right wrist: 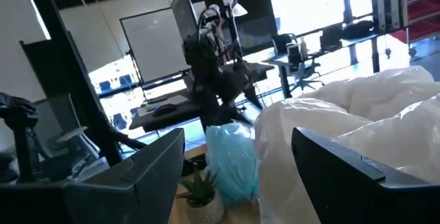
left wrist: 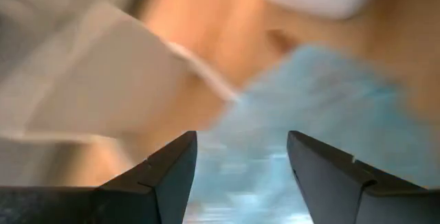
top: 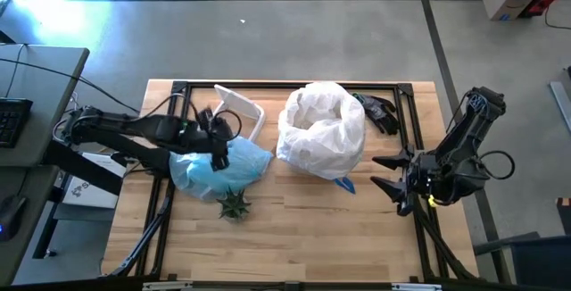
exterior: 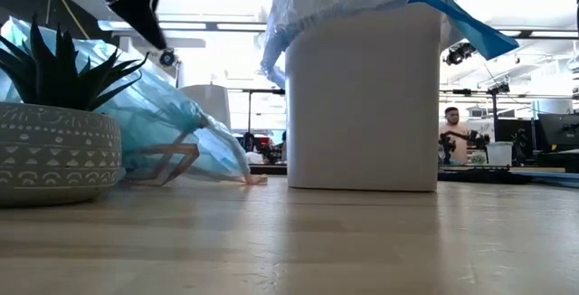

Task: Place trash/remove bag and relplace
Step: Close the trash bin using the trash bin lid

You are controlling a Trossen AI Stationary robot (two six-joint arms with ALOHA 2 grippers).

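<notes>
Hovering spread over the blue bag (top: 219, 168), seemingly clear, left gripper (top: 217, 139); right gripper (top: 385, 173) spread, apart.

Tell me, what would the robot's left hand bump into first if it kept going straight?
Probably the crinkly light-blue bag. The open left hand points right at it, though how far off it is isn't clear.
</notes>
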